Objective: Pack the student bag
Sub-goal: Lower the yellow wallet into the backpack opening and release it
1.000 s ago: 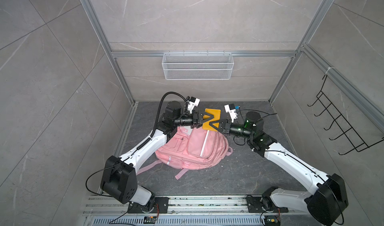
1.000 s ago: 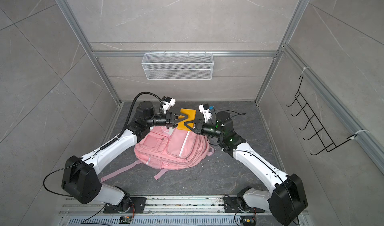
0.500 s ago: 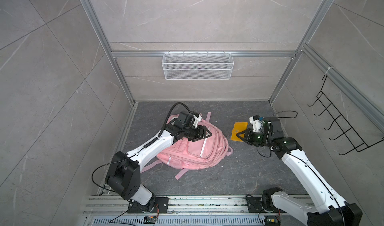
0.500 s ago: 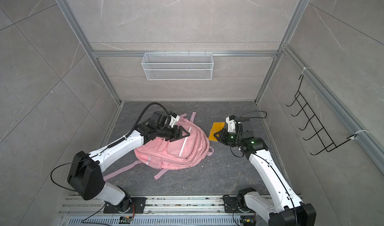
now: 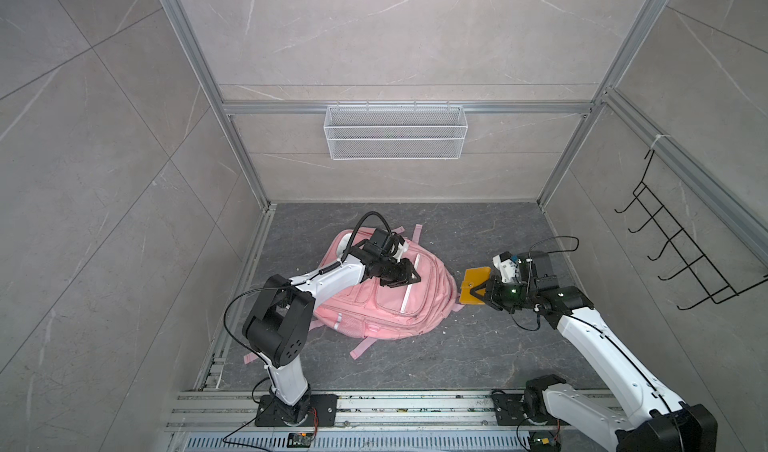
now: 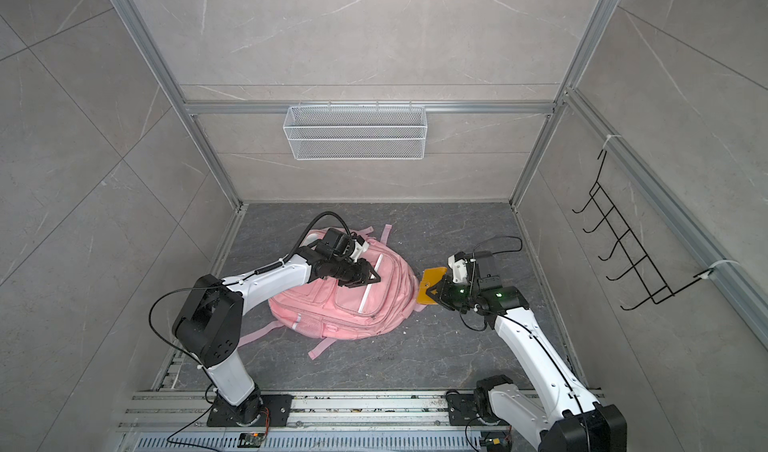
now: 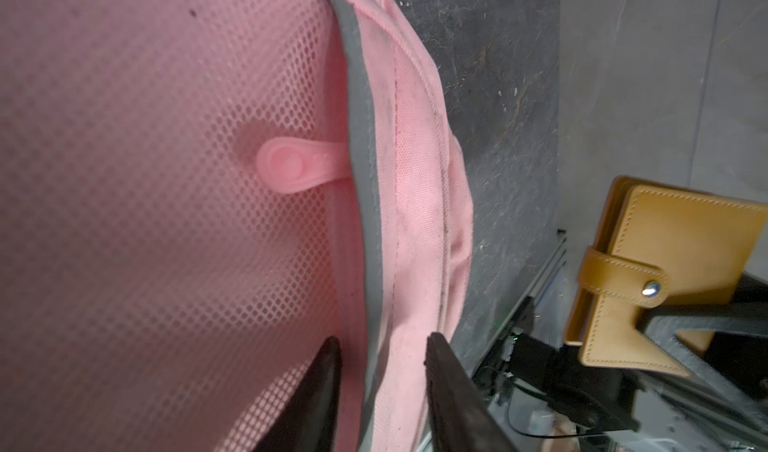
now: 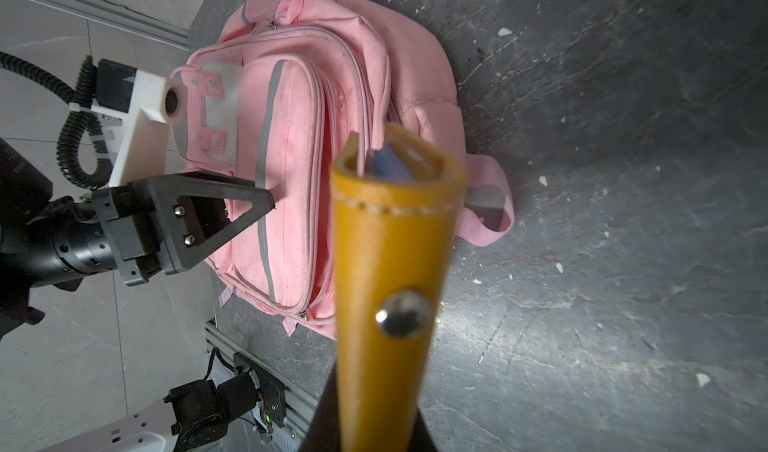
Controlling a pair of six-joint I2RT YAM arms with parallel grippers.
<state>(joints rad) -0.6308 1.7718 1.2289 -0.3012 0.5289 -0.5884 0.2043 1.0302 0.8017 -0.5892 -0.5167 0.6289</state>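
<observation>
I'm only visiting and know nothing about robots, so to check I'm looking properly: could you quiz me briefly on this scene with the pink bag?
1. Which gripper holds the yellow notebook? A) left B) right C) neither
2. True or false: the bag hangs on the wall hooks.
3. Fill in: in the left wrist view, the fingers of the left gripper stand on either side of a grey ___ on the bag.

Key
1. B: the right gripper is shut on it.
2. False: it lies on the floor.
3. stripe
</observation>
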